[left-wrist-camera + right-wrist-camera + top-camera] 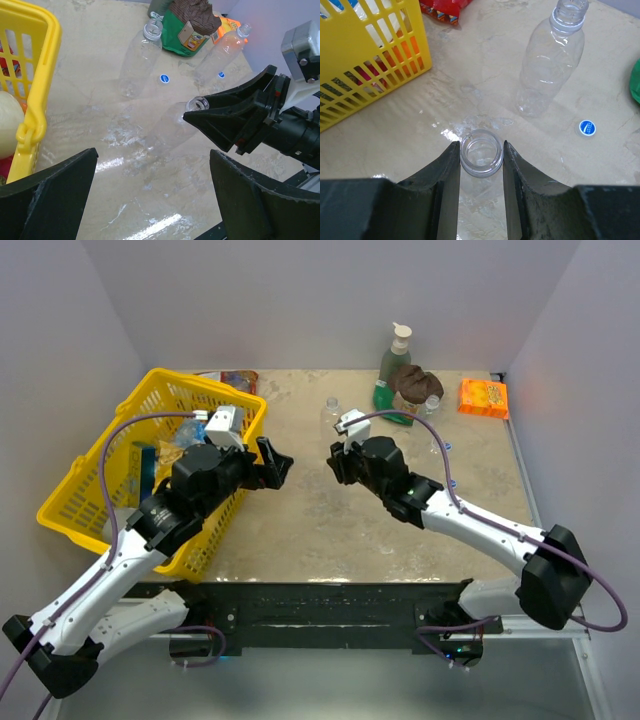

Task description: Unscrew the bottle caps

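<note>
My right gripper [481, 146] is shut on the neck of a clear bottle [481, 155]. The mouth is open with no cap on it. In the left wrist view this bottle [167, 127] slants down to the table from the right gripper [220, 120]. My left gripper [155, 200] is open and empty, just left of it, over bare table. A second clear bottle [136, 62] stands further back with an open neck, and a third [220, 52] stands to its right. Three blue caps [164, 78] [220, 75] lie loose on the table around them. The fourth bottle is not visible.
A yellow basket [75, 502] with assorted items stands at the left, close to my left arm. At the back right stand a green pump bottle [397, 352], a green pouch [385, 398], a brown object [415, 382] and an orange packet [484, 397]. A red packet [240, 380] lies behind the basket.
</note>
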Controlling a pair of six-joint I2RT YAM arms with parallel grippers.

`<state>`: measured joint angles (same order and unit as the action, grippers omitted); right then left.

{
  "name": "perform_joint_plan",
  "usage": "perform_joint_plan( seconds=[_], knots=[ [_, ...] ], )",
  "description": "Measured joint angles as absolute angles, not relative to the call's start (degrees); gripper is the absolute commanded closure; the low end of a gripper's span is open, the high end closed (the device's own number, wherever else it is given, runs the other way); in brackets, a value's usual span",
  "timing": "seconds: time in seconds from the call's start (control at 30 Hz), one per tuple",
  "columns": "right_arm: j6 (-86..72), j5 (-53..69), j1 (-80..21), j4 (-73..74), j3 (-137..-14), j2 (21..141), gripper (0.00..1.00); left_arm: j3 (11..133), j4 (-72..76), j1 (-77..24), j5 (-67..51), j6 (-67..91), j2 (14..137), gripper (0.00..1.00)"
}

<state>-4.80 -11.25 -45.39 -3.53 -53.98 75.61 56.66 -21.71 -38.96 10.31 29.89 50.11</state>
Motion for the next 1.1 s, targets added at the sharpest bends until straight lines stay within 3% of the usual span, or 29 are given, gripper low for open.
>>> perform_joint_plan(
  seconds=[0.27, 0.37, 0.4, 0.5, 0.63, 0.7, 0.97, 1.1],
  knots=[
    [-4.4, -11.4, -45.4, -6.5, -53.9, 78.7, 0.99, 56.6, -22.0, -39.0, 10.3, 30.0, 50.1, 0.0],
    [-4.4, -11.6, -45.4, -6.8, -53.9, 78.8, 0.76, 56.6, -22.0, -39.0, 10.3, 30.0, 50.1, 0.0],
    [-4.4, -11.7, -45.4, -6.8, -53.9, 78.8, 0.62, 56.6, -22.0, -39.0, 10.3, 30.0, 50.1, 0.0],
    [-4.6, -12.5, -45.4, -6.8, -53.9, 78.8, 0.44, 56.6, -22.0, -39.0, 10.3, 30.0, 50.1, 0.0],
    [-5.0, -13.2, -45.4, -6.4, -53.9, 78.8, 0.36, 56.6, -22.0, -39.0, 10.3, 30.0, 50.1, 0.0],
    [-5.0, -13.8, -45.4, -6.3, -53.9, 78.8, 0.26, 56.6, -21.9, -39.0, 10.3, 30.0, 50.1, 0.0],
    [-5.2, -14.0, -45.4, -5.6, -53.9, 78.8, 0.17, 56.4, -22.0, -39.0, 10.3, 30.0, 50.1, 0.0],
    [-5.3, -14.1, -45.4, -5.3, -53.9, 78.8, 0.07, 56.4, -22.0, -39.0, 10.3, 30.0, 50.1, 0.0]
  ],
)
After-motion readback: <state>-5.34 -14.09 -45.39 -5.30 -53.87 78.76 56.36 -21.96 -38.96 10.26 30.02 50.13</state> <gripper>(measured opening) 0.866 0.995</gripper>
